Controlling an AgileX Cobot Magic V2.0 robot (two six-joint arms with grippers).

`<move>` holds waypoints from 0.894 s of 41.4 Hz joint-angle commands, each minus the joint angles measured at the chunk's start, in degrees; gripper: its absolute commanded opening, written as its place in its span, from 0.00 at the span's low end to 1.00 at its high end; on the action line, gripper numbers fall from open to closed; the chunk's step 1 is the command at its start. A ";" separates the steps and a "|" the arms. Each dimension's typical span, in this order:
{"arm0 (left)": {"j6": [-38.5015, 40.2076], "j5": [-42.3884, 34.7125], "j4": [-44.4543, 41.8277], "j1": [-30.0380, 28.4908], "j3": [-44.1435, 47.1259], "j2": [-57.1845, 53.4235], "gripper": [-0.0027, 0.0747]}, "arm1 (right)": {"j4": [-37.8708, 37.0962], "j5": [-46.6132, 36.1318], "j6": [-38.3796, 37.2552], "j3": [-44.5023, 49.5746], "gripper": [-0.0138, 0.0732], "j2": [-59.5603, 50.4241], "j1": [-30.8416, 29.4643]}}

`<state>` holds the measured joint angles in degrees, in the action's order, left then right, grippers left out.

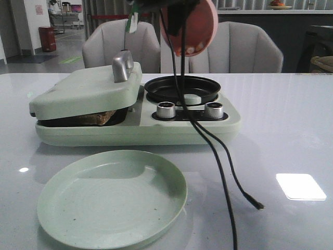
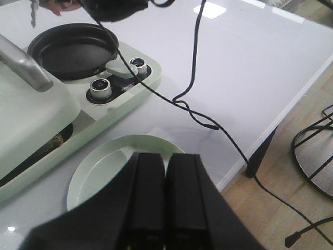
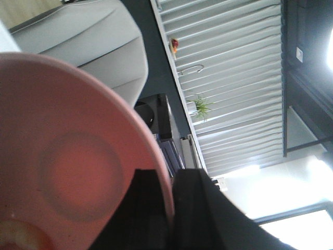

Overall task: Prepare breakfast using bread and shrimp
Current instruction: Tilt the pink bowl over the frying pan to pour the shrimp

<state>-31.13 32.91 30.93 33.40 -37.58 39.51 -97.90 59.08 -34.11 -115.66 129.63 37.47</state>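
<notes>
Shrimp (image 1: pixel 193 49) sit at low rim of pink bowl (image 1: pixel 200 23), tipped steeply above black round pan (image 1: pixel 182 87). Right gripper (image 3: pixel 171 208) clamps bowl rim. Bread (image 1: pixel 96 119) under press lid (image 1: pixel 86 91). Left gripper (image 2: pixel 165 198) closed, empty. Pour centred; pan rim shallow. Green plate (image 1: pixel 112 200) near table's front edge.

No words, numbers or brand names can be read anywhere. The two silver knobs (image 1: pixel 166 110) on the green cooker (image 1: pixel 138 130) show no marks clear enough to read.
</notes>
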 commanded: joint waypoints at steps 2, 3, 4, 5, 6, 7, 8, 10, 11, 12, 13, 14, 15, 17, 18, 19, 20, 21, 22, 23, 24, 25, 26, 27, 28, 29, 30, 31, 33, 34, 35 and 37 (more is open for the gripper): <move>0.10 -4.01 1.39 0.45 -1.77 -0.10 0.16 | -5.89 0.83 0.39 -1.97 0.21 -7.69 -0.13; 0.10 -4.01 1.39 0.45 -1.77 -0.10 0.16 | -5.89 0.33 0.46 -2.03 0.21 -8.08 -0.13; 0.10 -4.01 1.39 0.45 -1.77 -0.10 0.16 | -5.89 -0.05 0.62 -2.09 0.21 -8.42 -0.13; 0.10 -4.01 1.39 0.45 -1.77 -0.10 0.16 | -5.89 -0.60 0.74 -2.09 0.21 -8.83 -0.13; 0.10 -4.01 1.39 0.45 -1.77 -0.10 0.16 | -5.89 -1.00 0.81 -2.24 0.21 -9.13 -0.13; 0.10 -4.01 1.39 0.45 -1.77 -0.10 0.16 | -5.89 -1.49 0.89 -2.43 0.21 -9.49 -0.13; 0.10 -4.01 1.39 0.45 -1.77 -0.10 0.16 | -5.89 -1.73 0.89 -2.61 0.21 -9.64 -0.13; 0.10 -4.01 1.39 0.45 -1.77 -0.10 0.16 | -5.89 -2.31 1.62 -3.04 0.21 -9.95 -0.13; 0.10 -4.01 1.39 0.45 -1.77 -0.10 0.16 | -5.89 -2.54 2.47 -3.48 0.21 -10.01 -0.13; 0.10 -4.01 1.39 0.45 -1.77 -0.10 0.16 | -5.89 -2.73 2.83 -3.82 0.21 -10.01 -0.13; 0.10 -4.01 1.39 0.45 -1.77 -0.10 0.16 | -5.89 -2.73 2.83 -4.08 0.21 -10.01 -0.13; 0.10 -4.01 1.39 0.45 -1.77 -0.10 0.16 | -5.89 -2.53 2.57 -4.08 0.21 -10.01 -0.13; 0.10 -4.01 1.39 0.45 -1.77 -0.10 0.16 | -5.34 -2.36 2.02 -4.01 0.21 -9.91 -0.19; 0.10 -4.01 1.39 0.45 -1.77 -0.10 0.16 | -2.57 -2.32 0.06 -3.61 0.21 -9.16 -0.19; 0.10 -4.01 1.39 0.45 -1.77 -0.10 0.16 | -1.17 -2.50 -0.46 -3.17 0.21 -8.52 -0.19; 0.10 -4.01 1.39 0.45 -1.77 -0.10 0.16 | -0.56 -2.57 -0.38 -2.79 0.21 -8.07 -0.19; 0.10 -4.01 1.39 0.45 -1.77 -0.10 0.16 | -0.70 -2.43 -0.25 -2.40 0.21 -7.10 -0.19; 0.10 -4.01 1.39 0.45 -1.77 -0.10 0.16 | -1.64 -1.94 0.35 -1.96 0.21 -6.10 -0.19; 0.10 -4.01 1.39 0.45 -1.77 -0.10 0.16 | -2.88 -1.36 0.95 -1.72 0.21 -5.62 -0.19; 0.10 -4.01 1.39 0.45 -1.77 -0.10 0.16 | -4.36 -0.65 1.64 -1.55 0.21 -4.66 -0.19; 0.10 -4.01 1.39 0.45 -1.77 -0.10 0.16 | -5.92 0.38 2.71 -1.29 0.21 -3.96 -0.12; 0.10 -4.01 1.39 0.45 -1.77 -0.10 0.16 | -5.92 0.48 4.12 -1.29 0.21 -3.95 -0.12; 0.10 -4.01 1.39 0.45 -1.77 -0.10 0.16 | -5.92 0.46 4.26 -1.22 0.21 -3.95 -0.07; 0.10 -4.01 1.39 0.45 -1.77 -0.10 0.16 | -5.92 0.63 4.26 -1.29 0.21 -4.04 -0.07; 0.10 -4.01 1.39 0.45 -1.77 -0.10 0.16 | -5.92 0.62 4.26 -1.35 0.21 -4.41 -0.07; 0.10 -4.01 1.39 0.45 -1.77 -0.10 0.16 | -5.92 0.57 4.26 -1.35 0.21 -4.68 -0.07; 0.10 -4.01 1.39 0.45 -1.77 -0.10 0.16 | -5.92 0.50 4.26 -1.35 0.21 -5.04 -0.07; 0.10 -4.01 1.39 0.45 -1.77 -0.10 0.16 | -5.92 0.22 4.26 -1.35 0.21 -5.51 -0.07; 0.10 -4.01 1.39 0.45 -1.77 -0.10 0.16 | -5.92 -0.05 4.26 -1.35 0.21 -6.00 -0.07; 0.10 -4.01 1.39 0.45 -1.77 -0.10 0.16 | -5.92 -0.33 4.26 -1.35 0.21 -6.48 -0.12; 0.10 -4.01 1.39 0.45 -1.77 -0.10 0.16 | -5.92 -0.41 4.26 -1.35 0.21 -6.61 -0.18; 0.10 -4.10 1.39 0.45 -1.77 -0.10 0.16 | -5.92 -0.34 4.26 -1.35 0.21 -7.11 -0.17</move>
<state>-31.13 32.91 30.93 33.40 -37.58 39.51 -97.77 56.78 -30.34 -114.95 128.64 37.47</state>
